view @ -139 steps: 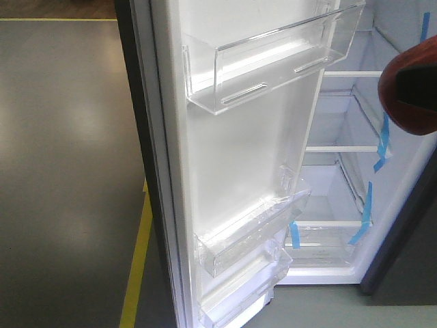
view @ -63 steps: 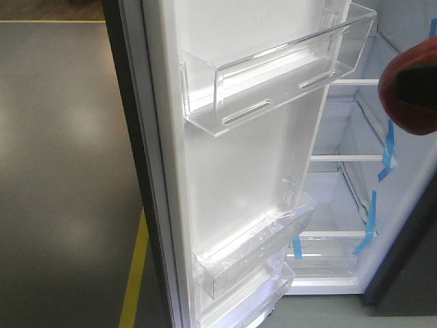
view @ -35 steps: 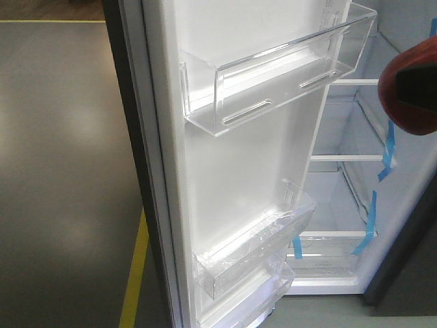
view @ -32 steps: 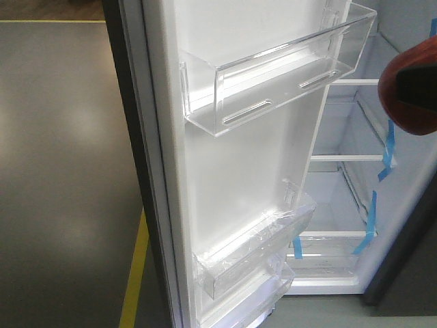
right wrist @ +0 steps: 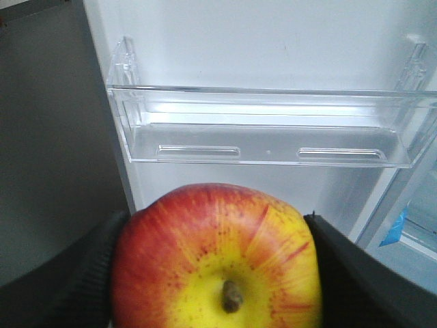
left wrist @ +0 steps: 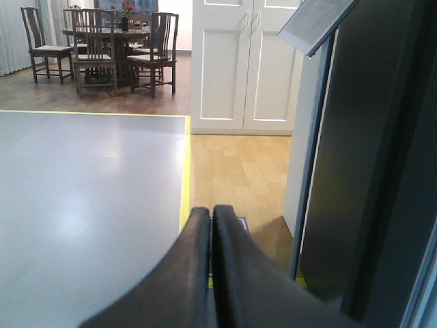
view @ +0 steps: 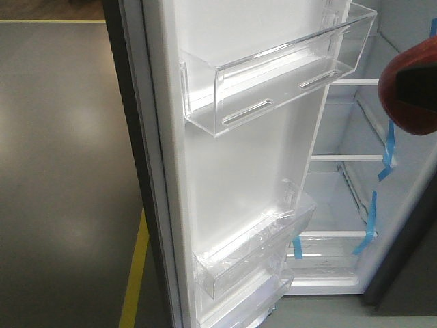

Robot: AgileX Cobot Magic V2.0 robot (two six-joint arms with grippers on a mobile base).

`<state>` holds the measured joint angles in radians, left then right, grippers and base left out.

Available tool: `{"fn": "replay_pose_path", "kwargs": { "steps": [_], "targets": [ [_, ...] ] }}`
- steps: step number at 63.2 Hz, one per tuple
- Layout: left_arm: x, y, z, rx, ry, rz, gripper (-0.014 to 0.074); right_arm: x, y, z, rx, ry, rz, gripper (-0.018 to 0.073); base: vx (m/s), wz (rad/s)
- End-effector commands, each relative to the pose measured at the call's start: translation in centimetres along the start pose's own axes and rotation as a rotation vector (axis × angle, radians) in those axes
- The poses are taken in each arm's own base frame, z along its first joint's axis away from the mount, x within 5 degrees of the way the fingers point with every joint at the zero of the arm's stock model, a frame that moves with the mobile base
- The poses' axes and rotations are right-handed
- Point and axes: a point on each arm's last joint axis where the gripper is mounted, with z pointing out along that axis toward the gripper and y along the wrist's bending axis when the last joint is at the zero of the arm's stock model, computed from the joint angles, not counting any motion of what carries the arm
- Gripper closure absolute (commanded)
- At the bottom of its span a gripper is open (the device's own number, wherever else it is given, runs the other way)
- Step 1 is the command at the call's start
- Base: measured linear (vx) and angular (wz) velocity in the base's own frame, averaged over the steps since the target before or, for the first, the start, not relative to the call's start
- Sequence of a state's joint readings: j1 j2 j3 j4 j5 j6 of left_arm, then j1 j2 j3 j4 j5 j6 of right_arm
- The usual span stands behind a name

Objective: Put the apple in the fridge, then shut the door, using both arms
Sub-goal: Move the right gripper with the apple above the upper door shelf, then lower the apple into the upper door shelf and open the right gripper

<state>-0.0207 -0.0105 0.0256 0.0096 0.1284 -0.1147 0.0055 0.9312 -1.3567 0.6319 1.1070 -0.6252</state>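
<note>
**Front view.** The door [view: 232, 171] is open, white inner face toward cam. It carries 3 clear bins: 1 upper bin [view: 273, 75] and 2 lower. The fridge [view: 341, 198] cavity is behind it, with 3 shelf edges visible and at least 3 blue tape strips. The apple [view: 410, 119] is cropped at the right edge and not yet inside. The dark shape across it is prob. a jaw, but the view is too partial to confirm.

**Left wrist view.** Left jaws are closed on nothing, tips touching. The door's dark grey outer face is just beside them on the right.

**Right wrist view.** Right jaws clamp the apple at its widest girth, one pad per side, stem dimple toward cam. It is held in air, facing the upper bin. Qty: 1 apple.

**Handling (est.).**
- The apple is light and rigid, with glossy skin, so it can slip.
- It bruises under excess force.
- Hold across the widest girth, as now, and use moderate force.
</note>
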Motion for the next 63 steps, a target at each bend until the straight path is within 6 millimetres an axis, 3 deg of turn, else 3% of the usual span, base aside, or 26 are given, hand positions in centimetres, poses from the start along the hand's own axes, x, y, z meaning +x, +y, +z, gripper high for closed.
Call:
{"fn": "replay_pose_path", "kwargs": {
  "steps": [1, 19, 31, 38, 51, 63],
  "targets": [
    [0.0, 0.0, 0.0, 0.008, -0.068, -0.015, 0.0603, -1.2, 0.1, -0.7, 0.02, -0.096, -0.001, 0.0563, 0.0, 0.0],
    [0.0, 0.0, 0.0, 0.008, -0.068, -0.015, 0.0603, -1.5, -0.2, -0.7, 0.05, -0.137, 0.001, 0.0563, 0.0, 0.0],
    [0.0, 0.0, 0.0, 0.008, -0.068, -0.015, 0.0603, -4.2, -2.2, -0.4, 0.187, -0.382, 0.026, 0.0563, 0.0, 0.0],
    [0.0, 0.0, 0.0, 0.008, -0.068, -0.015, 0.0603, -6.4, -3.5, 1.4, 0.13, -0.403, 0.009, 0.0563, 0.0, 0.0],
    [0.0, 0.0, 0.0, 0.008, -0.068, -0.015, 0.0603, -9.6, -7.4, 7.3, 0.02, -0.356, -0.008, 0.0563, 0.0, 0.0],
    [0.0, 0.0, 0.0, 0.008, -0.068, -0.015, 0.0603, -9.5, -10.8, 13.3, -0.05, -0.254, 0.004, 0.0559, 0.0, 0.0]
  ]
}}
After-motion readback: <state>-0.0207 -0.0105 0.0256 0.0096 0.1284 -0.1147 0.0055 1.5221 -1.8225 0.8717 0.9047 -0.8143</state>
